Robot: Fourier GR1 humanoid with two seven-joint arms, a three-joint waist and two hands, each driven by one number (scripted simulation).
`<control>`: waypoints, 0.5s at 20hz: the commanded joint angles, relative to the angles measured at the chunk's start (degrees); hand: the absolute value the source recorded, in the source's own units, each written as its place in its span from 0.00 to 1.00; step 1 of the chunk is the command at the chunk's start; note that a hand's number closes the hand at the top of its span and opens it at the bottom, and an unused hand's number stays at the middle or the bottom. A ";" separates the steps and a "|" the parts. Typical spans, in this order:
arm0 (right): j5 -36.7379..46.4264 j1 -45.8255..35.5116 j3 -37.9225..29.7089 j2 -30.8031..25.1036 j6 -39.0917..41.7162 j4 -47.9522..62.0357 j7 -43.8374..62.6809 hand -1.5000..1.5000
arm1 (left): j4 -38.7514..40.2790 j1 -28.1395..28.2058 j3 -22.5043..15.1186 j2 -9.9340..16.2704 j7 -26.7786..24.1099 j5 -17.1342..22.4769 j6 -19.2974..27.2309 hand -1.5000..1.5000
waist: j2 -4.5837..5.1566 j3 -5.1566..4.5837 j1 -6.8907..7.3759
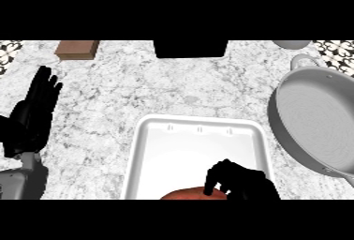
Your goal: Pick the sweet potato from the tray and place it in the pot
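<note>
Reaching into the tray (149,140), the right hand (242,180) curls its fingers down onto the sweet potato (190,193), which lies at the tray's near edge, just left of the palm. The pot (314,122) lies to the right; the left hand (31,115) rests spread, well apart.

- One view only, head cam, looking steeply down on the marbled surface (117,89).
- Fairly near: tray (149,140) fills lower centre, cut by bottom edge.
- Pot (314,119) cropped at right edge; brown block (77,49) and dark box (191,48) at far edge.
- Forearms enter from below; left robot hand (31,117) at left, right robot hand (239,180) lower centre-right.
- No 2nd view, so no shared area.
</note>
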 commanded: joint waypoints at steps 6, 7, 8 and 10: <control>6.46 0.46 -8.68 -3.13 -0.53 -18.04 3.70 1.00 | 2.13 -3.57 -0.03 0.16 1.02 0.27 -1.09 0.50 | 0.56 0.05 1.06; 5.29 1.10 -11.23 -4.23 -0.02 -19.80 3.33 1.00 | 1.61 -1.43 0.70 0.48 -0.30 0.20 -1.34 0.50 | 0.55 0.06 1.28; 4.28 -3.03 -13.19 -1.79 4.71 -20.72 5.78 1.00 | 2.18 -1.71 -2.70 -2.77 -1.30 -3.29 1.65 0.50 | 0.61 0.03 1.35; 0.12 -0.74 -18.56 -2.85 -0.90 -17.45 2.43 1.00 | 0.61 -2.03 -0.01 -0.82 0.76 -0.39 -0.13 0.50 | 0.62 0.08 1.57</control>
